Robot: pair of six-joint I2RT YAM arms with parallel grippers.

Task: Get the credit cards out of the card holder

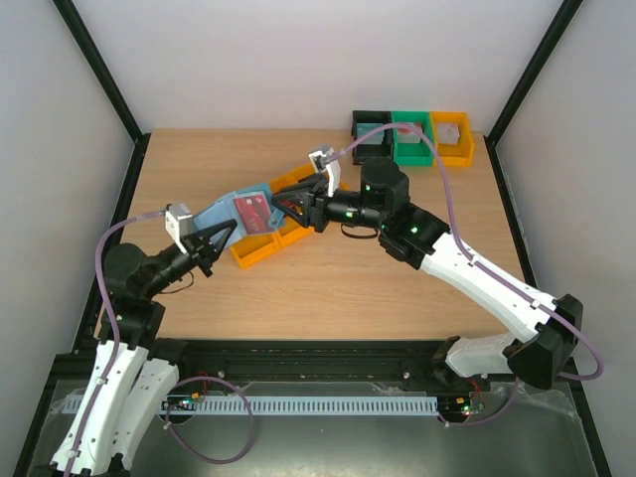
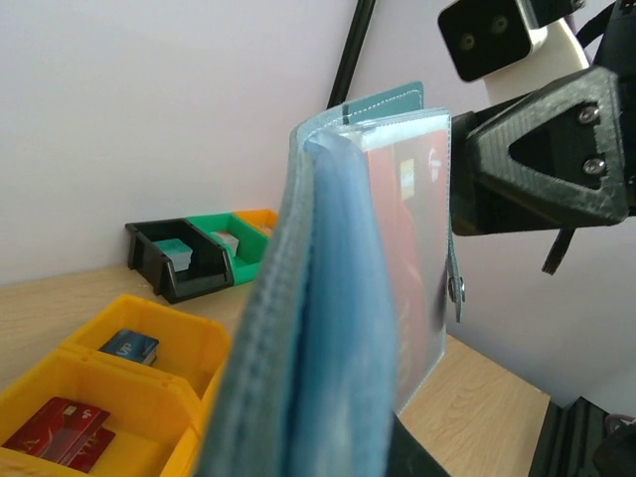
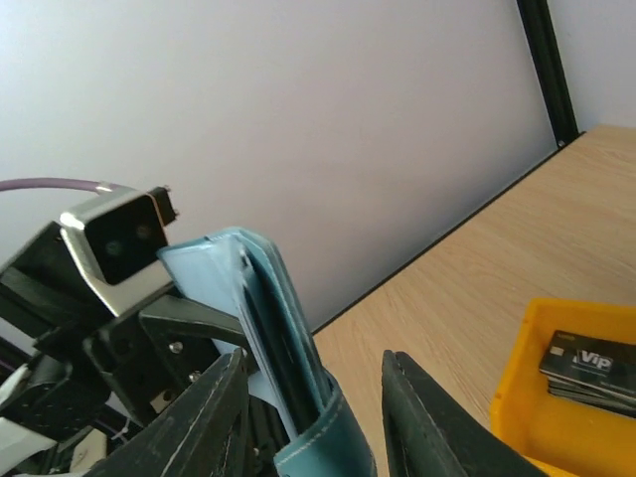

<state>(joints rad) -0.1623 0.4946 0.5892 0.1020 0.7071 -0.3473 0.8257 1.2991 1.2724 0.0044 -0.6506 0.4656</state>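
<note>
The left gripper (image 1: pixel 212 241) is clenched on the floppy blue card holder (image 1: pixel 227 212), above the yellow bins (image 1: pixel 253 255); a red credit card (image 1: pixel 253 211) sits in its clear sleeve (image 2: pixel 422 248). The right gripper (image 3: pixel 313 363) straddles the holder, jaws apart. The card is likely thin, stiff and slick: pinch its free edge

You see a light wooden worktop (image 1: pixel 348 288) enclosed by plain white walls (image 1: pixel 298 60). Near its middle sits an orange-yellow plastic bin with compartments (image 1: pixel 253 255). Along the far edge, side by side, stand a small black plastic bin (image 1: pixel 357 127), a green plastic bin (image 1: pixel 409 116) and a yellow plastic bin (image 1: pixel 465 151).
</note>
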